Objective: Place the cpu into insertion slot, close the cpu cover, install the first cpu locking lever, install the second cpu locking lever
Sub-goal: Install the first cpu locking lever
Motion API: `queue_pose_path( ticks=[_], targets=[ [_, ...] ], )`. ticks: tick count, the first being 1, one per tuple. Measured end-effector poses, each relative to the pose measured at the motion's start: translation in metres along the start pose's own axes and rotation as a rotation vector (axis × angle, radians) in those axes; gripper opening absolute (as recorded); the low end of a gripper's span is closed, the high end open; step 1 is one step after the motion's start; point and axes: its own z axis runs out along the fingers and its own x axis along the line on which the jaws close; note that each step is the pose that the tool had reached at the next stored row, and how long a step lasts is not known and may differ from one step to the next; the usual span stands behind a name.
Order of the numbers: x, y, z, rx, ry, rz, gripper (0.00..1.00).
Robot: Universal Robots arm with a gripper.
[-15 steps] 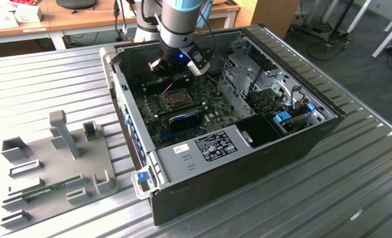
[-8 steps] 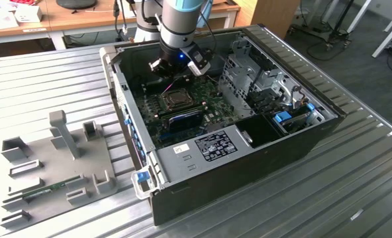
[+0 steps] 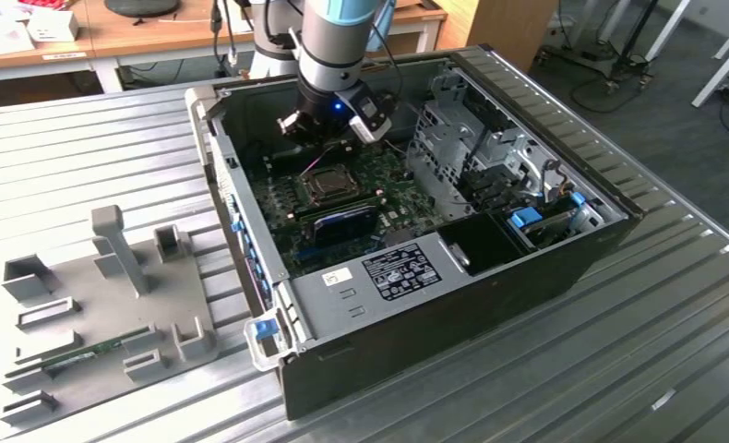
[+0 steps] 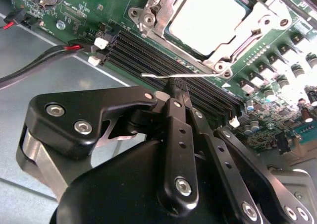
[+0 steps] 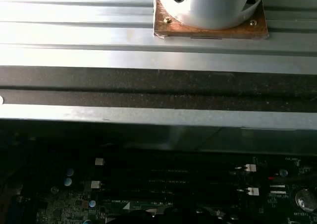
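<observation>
The claw (image 4: 174, 87), fingers pressed together, has its tips at the thin silvery locking lever (image 4: 198, 75) just beside the cpu cover (image 4: 159, 22), which lies flat around the cpu (image 4: 210, 16).

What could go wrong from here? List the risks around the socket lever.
1. The thin lever lies right at the tip of the hand and looks unlatched. It may slip off the hand and spring away.
2. The black memory slots run just beside the lever, so a slipping hand might scrape them.
</observation>
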Motion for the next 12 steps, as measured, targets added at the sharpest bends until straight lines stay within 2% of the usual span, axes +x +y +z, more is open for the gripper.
queue_pose_path(
  ticks=[12],
  targets=[
    [-0.0051,-0.0016,0.0048,0.0,-0.0001,0.0,0.1]
  ],
)
